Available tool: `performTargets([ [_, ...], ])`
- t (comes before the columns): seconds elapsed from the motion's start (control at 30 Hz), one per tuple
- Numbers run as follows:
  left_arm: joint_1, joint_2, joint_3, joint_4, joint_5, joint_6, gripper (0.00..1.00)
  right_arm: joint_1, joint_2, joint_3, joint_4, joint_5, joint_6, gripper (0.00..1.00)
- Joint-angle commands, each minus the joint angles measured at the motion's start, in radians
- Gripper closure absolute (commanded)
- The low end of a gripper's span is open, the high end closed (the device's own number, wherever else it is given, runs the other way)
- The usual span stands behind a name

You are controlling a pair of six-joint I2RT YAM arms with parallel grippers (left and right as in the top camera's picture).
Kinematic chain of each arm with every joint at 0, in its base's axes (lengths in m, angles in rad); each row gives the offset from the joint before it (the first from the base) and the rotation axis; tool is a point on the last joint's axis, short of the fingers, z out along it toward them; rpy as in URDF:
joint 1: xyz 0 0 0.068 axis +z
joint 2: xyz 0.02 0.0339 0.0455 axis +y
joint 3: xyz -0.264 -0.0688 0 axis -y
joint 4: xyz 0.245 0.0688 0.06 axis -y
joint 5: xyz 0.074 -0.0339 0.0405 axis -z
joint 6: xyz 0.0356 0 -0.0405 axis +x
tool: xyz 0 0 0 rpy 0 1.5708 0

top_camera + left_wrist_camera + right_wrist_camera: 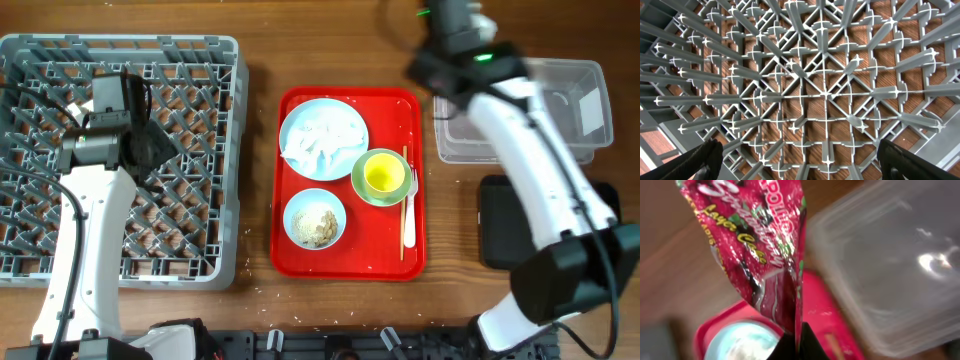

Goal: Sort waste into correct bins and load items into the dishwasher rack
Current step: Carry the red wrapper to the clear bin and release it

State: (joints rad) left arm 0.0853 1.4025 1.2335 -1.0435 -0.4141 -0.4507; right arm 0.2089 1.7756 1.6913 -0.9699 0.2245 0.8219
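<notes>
Nearest the right wrist camera, the right gripper (pixel 797 342) has its fingertips pressed together on the edge of the red shiny wrapper (pixel 760 245), which fills the view in front of them. The wrapper is held clear of everything, over the table. Beyond it lie a corner of the red serving tray (pixel 835 325) and the pale blue plate (pixel 740 342), with the clear tub (pixel 890 270) off to one side, so the wrapper looks beside the tub rather than over its opening. The step in hand appears to be binning the wrapper. The next move probably calls for carrying it across the tub's near wall, then spreading the fingers so that it drops inside. Whether the black tray (pixel 495 225), on the near side of the tub, is the better bin I cannot tell. The crumpled tissues (pixel 320 140) on the plate, the yellow cup (pixel 382 173) standing in the mint-green bowl (pixel 362 190), the food scraps (pixel 318 228) in the white bowl (pixel 298 212), and the fork (pixel 409 225) and chopsticks (pixel 404 165) at the serving tray's right side all await sorting. Farther off, the left gripper (pixel 802 162) hangs spread wide and empty above the pegs of the dishwasher rack (pixel 120 42), which holds nothing yet.
</notes>
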Motion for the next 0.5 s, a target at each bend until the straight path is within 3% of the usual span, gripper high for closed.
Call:
performTargets([
  [0.0,0.004,-0.001,0.016,0.003,-0.002,0.001,0.00,-0.122,0.032,0.002,-0.054,0.008,0.187,0.92],
  [0.17,0.004,-0.001,0.016,0.003,-0.002,0.001,0.00,-0.230,0.084,0.002,-0.045,-0.001,0.212,0.92],
  [0.2,0.004,-0.001,0.016,0.003,-0.002,0.001,0.00,-0.240,0.090,0.002,-0.044,-0.006,0.235,0.87],
  [0.23,0.004,-0.001,0.016,0.003,-0.002,0.001,0.00,-0.243,0.093,0.002,-0.032,-0.010,0.234,0.68],
  [0.27,0.004,-0.001,0.016,0.003,-0.002,0.001,0.00,-0.243,0.097,0.002,-0.010,-0.012,0.220,0.33],
  [0.3,0.004,-0.001,0.016,0.003,-0.002,0.001,0.00,-0.243,0.097,0.002,0.010,-0.025,0.186,0.05],
  [0.37,0.004,-0.001,0.016,0.003,-0.002,0.001,0.00,-0.243,0.097,0.002,0.040,-0.088,0.097,0.00],
  [0.47,0.004,-0.001,0.016,0.003,-0.002,0.001,0.00,-0.240,0.094,0.002,0.119,-0.459,-0.169,0.00],
])
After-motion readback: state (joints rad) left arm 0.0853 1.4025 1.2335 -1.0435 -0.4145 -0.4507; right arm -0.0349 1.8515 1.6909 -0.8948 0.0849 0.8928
